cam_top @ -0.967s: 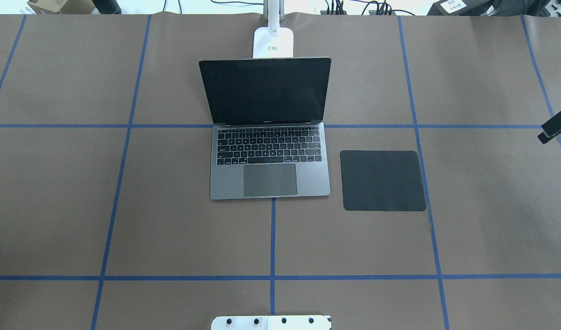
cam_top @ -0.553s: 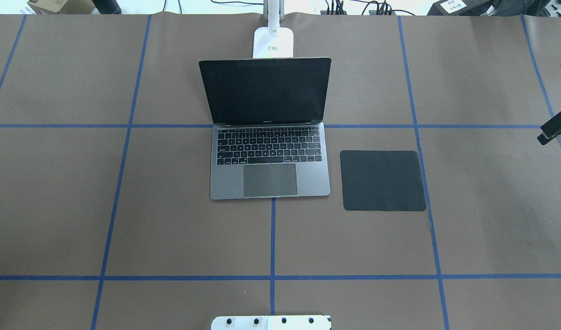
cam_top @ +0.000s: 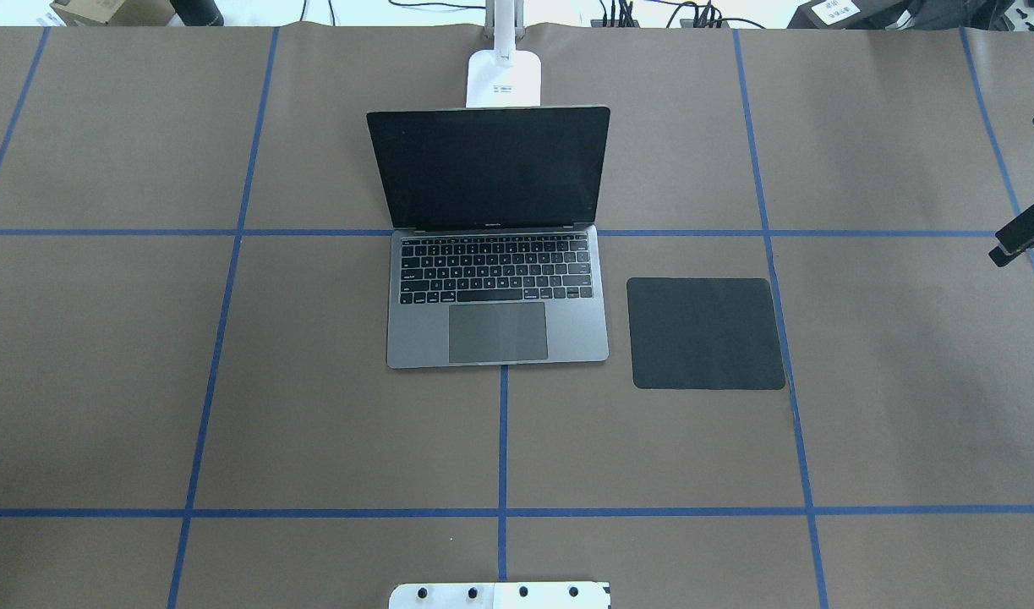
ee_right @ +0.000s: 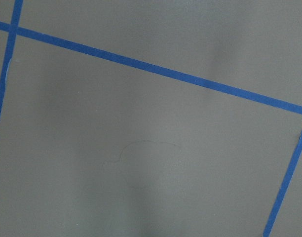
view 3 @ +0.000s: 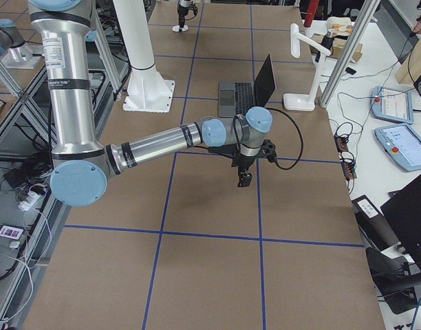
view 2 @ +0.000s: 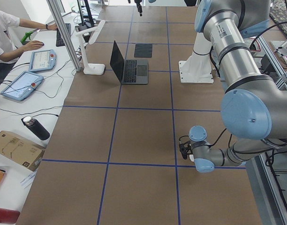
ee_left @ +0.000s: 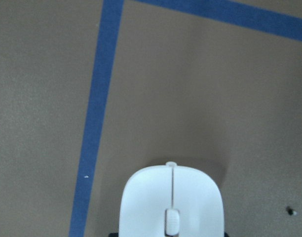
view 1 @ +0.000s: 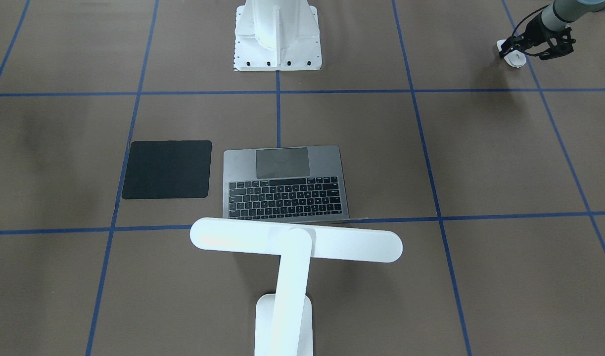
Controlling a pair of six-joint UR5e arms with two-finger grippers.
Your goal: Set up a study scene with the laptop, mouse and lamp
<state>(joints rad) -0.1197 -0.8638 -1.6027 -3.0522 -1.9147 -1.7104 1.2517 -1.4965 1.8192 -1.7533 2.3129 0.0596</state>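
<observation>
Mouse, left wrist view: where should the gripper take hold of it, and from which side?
Take the mouse across its two long flanks, coming straight down from above. It is a narrow oval with a smooth domed top, so the sides likely give the only near-parallel faces. Its long axis runs up this view, so close across it.

Overhead and front views opposed, both showing laptop (cam_top: 497, 296), wrist cameras close
</observation>
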